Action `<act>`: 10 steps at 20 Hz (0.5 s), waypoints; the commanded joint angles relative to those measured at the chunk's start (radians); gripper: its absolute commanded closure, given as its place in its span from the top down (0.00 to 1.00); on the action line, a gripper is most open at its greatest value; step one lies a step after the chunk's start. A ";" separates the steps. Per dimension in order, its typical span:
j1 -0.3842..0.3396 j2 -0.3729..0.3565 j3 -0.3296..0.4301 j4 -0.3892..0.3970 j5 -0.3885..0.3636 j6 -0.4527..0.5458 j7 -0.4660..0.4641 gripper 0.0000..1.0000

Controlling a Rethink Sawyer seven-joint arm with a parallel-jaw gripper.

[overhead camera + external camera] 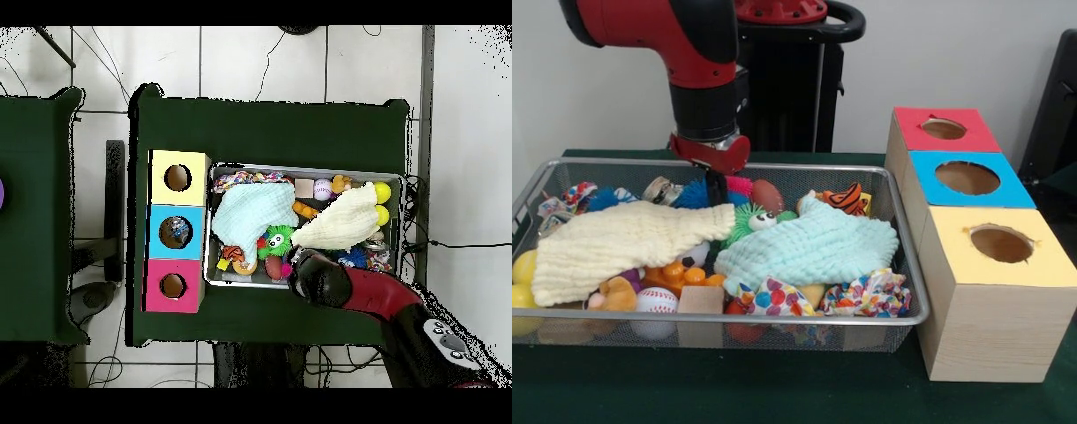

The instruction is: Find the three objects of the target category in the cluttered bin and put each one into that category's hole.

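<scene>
Dark green cloth covers the worktop (803,397), which carries every item shown. The bin (914,291), a shallow silver wire-mesh basket with a thicker rim, serves as the landmark; it lies on the worktop just beside a row of three wooden boxes, each with a round hole in its lid. The yellow-topped box (993,291) stands at the bin's near right corner, the blue-topped box (967,178) behind it, and the red-topped box (943,129) level with the bin's far right corner. The red and black arm (693,53) descends over the bin's far rim, left of centre. Inside the bin, a pale yellow cloth (609,247) covers the left half and a mint green cloth (808,247) lies right of centre, both resting on mixed toys. Along the bin's front wall sit a wooden block (700,300) and a baseball (656,300), side by side. The pincer (717,190) reaches down among the toys at the far edge of the yellow cloth; whether its fingers are apart or together cannot be told.
</scene>
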 commanded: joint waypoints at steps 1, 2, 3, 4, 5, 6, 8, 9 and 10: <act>-0.042 0.014 0.104 -0.115 -0.025 0.082 -0.086 0.00; -0.028 0.009 0.091 -0.132 -0.023 0.102 -0.082 0.00; -0.027 0.006 0.091 -0.136 -0.023 0.112 -0.083 0.00; -0.024 0.006 0.087 -0.142 -0.022 0.119 -0.082 0.00; -0.022 0.006 0.083 -0.148 -0.021 0.125 -0.080 0.00; -0.019 0.005 0.079 -0.154 -0.019 0.131 -0.078 0.00; -0.017 0.001 0.075 -0.155 -0.020 0.130 -0.076 0.00; -0.018 0.003 0.073 -0.160 -0.019 0.132 -0.075 0.00; -0.020 0.006 0.073 -0.162 -0.017 0.133 -0.074 0.00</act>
